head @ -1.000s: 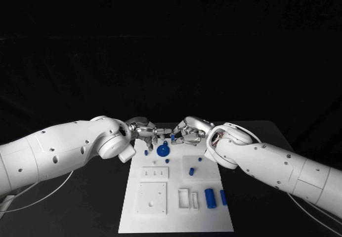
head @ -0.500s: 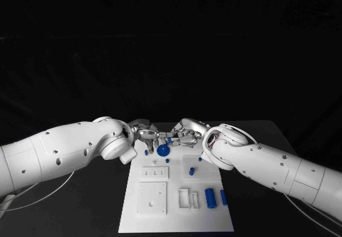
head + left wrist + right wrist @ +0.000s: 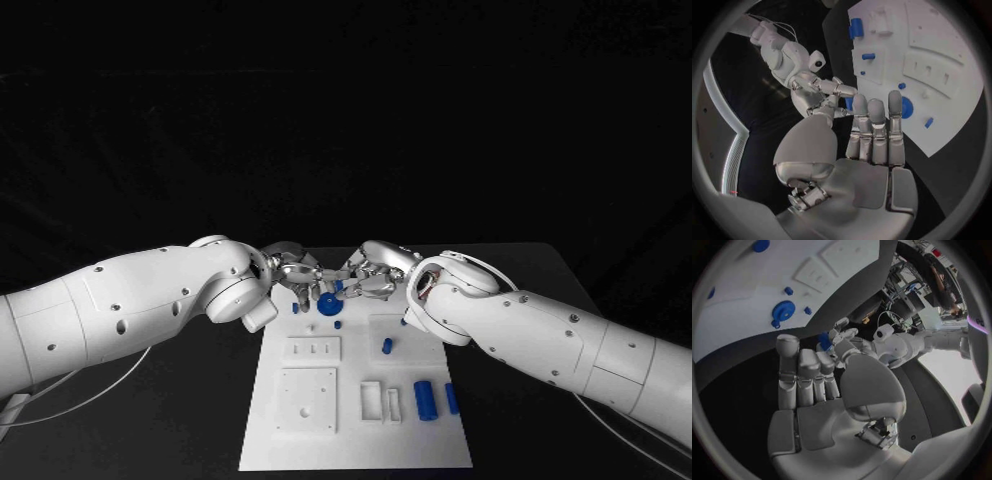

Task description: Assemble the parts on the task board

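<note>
Left hand (image 3: 293,268) and right hand (image 3: 372,274) meet above the white task board's (image 3: 325,420) far end. Right hand pinches a small blue part (image 3: 824,340); left hand's grasp cannot be told. Round blue gear (image 3: 330,306) lies just beneath both.

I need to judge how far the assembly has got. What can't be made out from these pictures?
- Head view: whether the left hand or the right hand holds a part; the fingers overlap at the task board's far end.
- Both wrist views: a small blue piece sits among the fingertips; which hand grips it is too small to tell.
- Blue gear: whether it is seated or merely lying on the board.
</note>
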`<action>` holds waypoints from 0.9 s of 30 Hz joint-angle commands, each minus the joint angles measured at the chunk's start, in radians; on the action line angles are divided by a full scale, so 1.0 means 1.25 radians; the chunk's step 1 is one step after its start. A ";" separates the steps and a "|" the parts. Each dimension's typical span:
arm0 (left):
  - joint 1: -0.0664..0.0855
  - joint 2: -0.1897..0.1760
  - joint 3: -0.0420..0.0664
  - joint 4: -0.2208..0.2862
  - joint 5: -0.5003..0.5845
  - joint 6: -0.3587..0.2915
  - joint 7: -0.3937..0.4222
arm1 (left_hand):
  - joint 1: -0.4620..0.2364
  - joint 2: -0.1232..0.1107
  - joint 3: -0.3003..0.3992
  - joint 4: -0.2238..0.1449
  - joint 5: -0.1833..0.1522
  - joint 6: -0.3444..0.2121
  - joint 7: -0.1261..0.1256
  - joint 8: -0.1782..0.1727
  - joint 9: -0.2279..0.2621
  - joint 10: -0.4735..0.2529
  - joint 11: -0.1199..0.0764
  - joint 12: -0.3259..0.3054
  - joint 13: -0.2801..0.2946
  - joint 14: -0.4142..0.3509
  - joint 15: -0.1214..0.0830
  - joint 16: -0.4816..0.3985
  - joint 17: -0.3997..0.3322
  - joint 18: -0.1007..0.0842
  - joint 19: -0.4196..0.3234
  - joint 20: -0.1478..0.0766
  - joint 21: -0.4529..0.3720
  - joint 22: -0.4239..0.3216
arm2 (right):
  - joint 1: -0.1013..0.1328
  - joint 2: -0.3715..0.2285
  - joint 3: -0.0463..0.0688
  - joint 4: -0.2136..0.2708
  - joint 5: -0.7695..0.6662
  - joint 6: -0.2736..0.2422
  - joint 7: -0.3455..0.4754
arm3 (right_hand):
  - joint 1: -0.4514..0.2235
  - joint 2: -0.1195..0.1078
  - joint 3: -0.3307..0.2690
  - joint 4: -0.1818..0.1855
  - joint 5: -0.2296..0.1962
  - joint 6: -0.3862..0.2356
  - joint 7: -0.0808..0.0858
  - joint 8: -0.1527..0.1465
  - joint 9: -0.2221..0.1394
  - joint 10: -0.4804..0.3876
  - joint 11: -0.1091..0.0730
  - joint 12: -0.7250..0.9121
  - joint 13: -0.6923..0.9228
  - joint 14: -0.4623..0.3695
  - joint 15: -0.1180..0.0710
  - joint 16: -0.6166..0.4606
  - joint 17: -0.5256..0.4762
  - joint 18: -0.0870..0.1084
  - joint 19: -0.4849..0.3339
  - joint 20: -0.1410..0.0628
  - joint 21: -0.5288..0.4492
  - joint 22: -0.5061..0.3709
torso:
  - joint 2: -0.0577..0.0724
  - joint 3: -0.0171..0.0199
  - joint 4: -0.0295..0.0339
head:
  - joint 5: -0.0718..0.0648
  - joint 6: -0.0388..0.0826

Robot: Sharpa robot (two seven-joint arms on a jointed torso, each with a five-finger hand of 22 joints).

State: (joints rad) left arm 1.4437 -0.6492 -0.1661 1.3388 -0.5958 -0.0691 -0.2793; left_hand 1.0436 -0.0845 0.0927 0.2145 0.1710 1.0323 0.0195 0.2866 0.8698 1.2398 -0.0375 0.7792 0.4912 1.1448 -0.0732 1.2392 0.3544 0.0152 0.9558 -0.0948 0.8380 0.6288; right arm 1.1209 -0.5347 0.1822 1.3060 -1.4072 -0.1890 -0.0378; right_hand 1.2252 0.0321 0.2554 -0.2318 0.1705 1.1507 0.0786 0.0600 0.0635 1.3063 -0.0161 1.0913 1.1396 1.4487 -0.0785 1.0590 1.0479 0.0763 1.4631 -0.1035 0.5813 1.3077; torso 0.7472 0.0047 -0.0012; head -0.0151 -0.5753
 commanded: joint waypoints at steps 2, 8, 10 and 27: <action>0.001 0.004 0.000 0.000 -0.016 0.003 -0.015 | 0.000 0.010 -0.002 -0.008 -0.005 -0.002 0.003 -0.005 -0.005 -0.005 0.000 -0.004 -0.001 -0.005 -0.001 0.003 -0.002 -0.006 0.001 0.003 -0.005 0.002 | 0.000 0.002 0.000 0.003 -0.009 0.011 -0.006 | 0.004 -0.005 0.002 0.003 0.005 0.003 -0.001 0.002 0.001 0.002 -0.004 0.001 0.001 0.000 -0.007 -0.005 0.000 0.004 0.042 -0.004 -0.001 0.042 | 0.000 0.0004 0.0009 | -0.001 -0.001; 0.001 0.007 0.000 -0.001 -0.028 0.006 -0.027 | 0.004 0.017 -0.009 -0.023 -0.005 0.000 0.004 -0.006 -0.013 -0.005 0.000 -0.004 -0.002 -0.004 -0.001 0.003 -0.004 -0.006 0.002 0.003 -0.009 0.006 | 0.000 0.003 0.000 0.005 -0.010 0.013 -0.008 | 0.003 -0.005 0.002 0.004 0.006 0.002 -0.001 0.002 0.001 0.001 -0.004 0.001 0.001 0.000 -0.007 -0.005 0.000 0.004 0.042 -0.004 0.000 0.042 | 0.001 0.0003 0.0004 | 0.000 -0.002; 0.001 0.008 0.000 -0.002 -0.030 0.007 -0.029 | 0.005 0.021 -0.010 -0.027 -0.005 -0.001 0.004 -0.006 -0.014 -0.004 0.000 -0.004 -0.002 -0.004 -0.001 0.004 -0.004 -0.006 0.002 0.003 -0.009 0.007 | 0.000 0.004 0.000 0.005 -0.010 0.014 -0.009 | 0.003 -0.005 0.002 0.004 0.006 0.002 -0.001 0.002 0.001 0.001 -0.004 0.001 0.001 0.000 -0.007 -0.005 0.000 0.004 0.042 -0.004 0.000 0.042 | 0.001 0.0005 0.0003 | -0.001 -0.002; 0.000 0.013 -0.001 -0.004 -0.033 0.008 -0.036 | 0.020 0.083 -0.044 -0.087 0.002 0.000 0.001 -0.003 -0.019 -0.003 -0.002 -0.003 -0.002 -0.002 -0.003 0.005 -0.005 -0.006 0.007 0.001 -0.018 0.021 | 0.000 0.008 -0.001 0.003 -0.013 0.024 -0.012 | 0.003 -0.006 0.001 0.006 0.009 0.002 -0.001 0.002 0.001 0.002 -0.005 0.001 0.002 0.000 -0.008 -0.006 -0.001 0.005 0.042 -0.004 0.003 0.042 | 0.002 0.0009 0.0000 | -0.001 -0.008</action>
State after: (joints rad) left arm 1.4435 -0.6366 -0.1673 1.3326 -0.6317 -0.0683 -0.3249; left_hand 1.0726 0.0125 0.0373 0.1090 0.1710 1.0324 0.0195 0.2818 0.8470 1.2398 -0.0375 0.7791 0.4894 1.1449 -0.0731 1.2391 0.3494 0.0153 0.9596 -0.0911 0.8220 0.6536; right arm 1.1209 -0.5271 0.1809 1.3090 -1.4137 -0.1749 -0.0515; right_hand 1.2242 0.0311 0.2581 -0.2291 0.1785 1.1475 0.0778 0.0597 0.0640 1.3063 -0.0160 1.0913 1.1412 1.4487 -0.0785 1.0589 1.0480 0.0763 1.4631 -0.1035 0.5807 1.3076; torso 0.7490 0.0058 -0.0005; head -0.0165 -0.5832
